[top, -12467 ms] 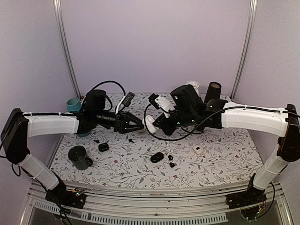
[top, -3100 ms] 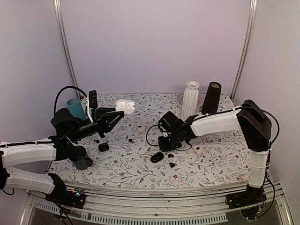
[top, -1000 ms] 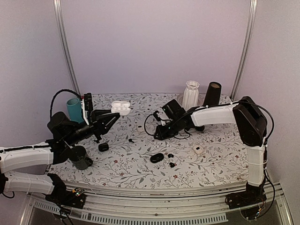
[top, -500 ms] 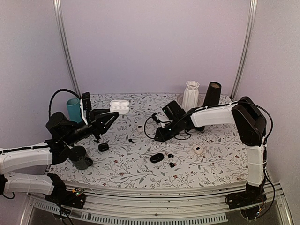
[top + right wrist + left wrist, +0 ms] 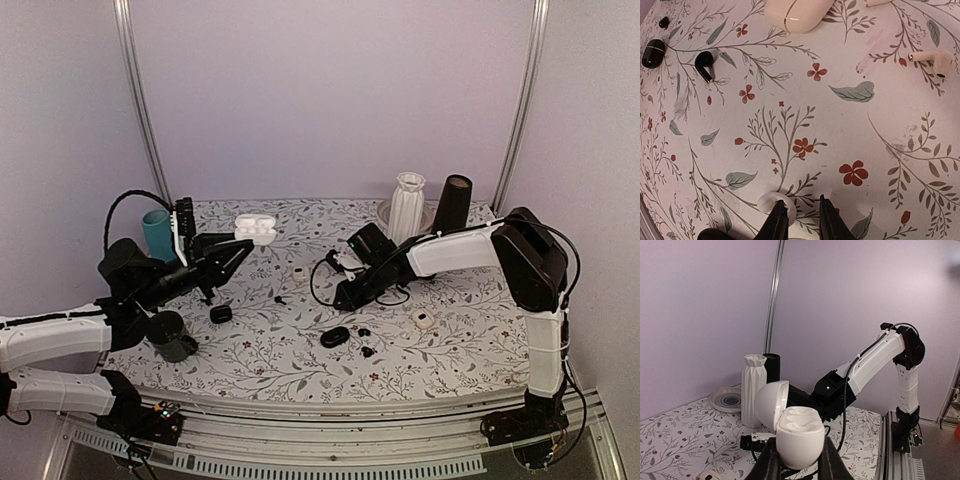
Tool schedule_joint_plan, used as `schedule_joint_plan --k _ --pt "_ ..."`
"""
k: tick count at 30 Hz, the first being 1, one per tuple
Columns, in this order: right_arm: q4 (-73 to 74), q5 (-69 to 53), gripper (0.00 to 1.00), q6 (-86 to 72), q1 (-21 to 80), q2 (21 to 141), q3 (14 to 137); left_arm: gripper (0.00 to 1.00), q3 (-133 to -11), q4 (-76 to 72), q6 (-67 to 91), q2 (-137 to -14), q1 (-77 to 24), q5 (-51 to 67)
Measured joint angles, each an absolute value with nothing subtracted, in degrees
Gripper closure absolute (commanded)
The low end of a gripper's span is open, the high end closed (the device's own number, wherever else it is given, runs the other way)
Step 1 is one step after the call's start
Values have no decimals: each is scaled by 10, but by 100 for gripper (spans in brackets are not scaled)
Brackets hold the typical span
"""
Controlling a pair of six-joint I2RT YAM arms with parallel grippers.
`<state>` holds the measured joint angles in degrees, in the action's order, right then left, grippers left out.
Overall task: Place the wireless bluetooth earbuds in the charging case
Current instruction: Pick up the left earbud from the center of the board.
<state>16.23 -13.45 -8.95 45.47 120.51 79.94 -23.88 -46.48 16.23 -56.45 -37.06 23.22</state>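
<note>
Gripping the open white charging case (image 5: 797, 432) by its lower half, the left pincer (image 5: 799, 456) is clenched on it and holds it raised above the floral bench (image 5: 470, 340), with the lid tipped back. The right pincer (image 5: 800, 217) hangs low over the bench with its fingers nearly together. A white earbud (image 5: 774, 201) sits right at one fingertip, and I cannot tell whether it is clamped. Farther out in the right wrist view lie a black stemmed earbud (image 5: 704, 62), a black case (image 5: 652, 52) near it, a cream case (image 5: 797, 12) and a second white earbud (image 5: 935, 60), all loose on the bench.
</note>
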Motion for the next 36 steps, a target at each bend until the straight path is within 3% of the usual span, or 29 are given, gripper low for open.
schedule_joint_plan --k 36 --pt "125 -133 77 -99 484 1188 754 100 -239 -459 163 -562 -371 232"
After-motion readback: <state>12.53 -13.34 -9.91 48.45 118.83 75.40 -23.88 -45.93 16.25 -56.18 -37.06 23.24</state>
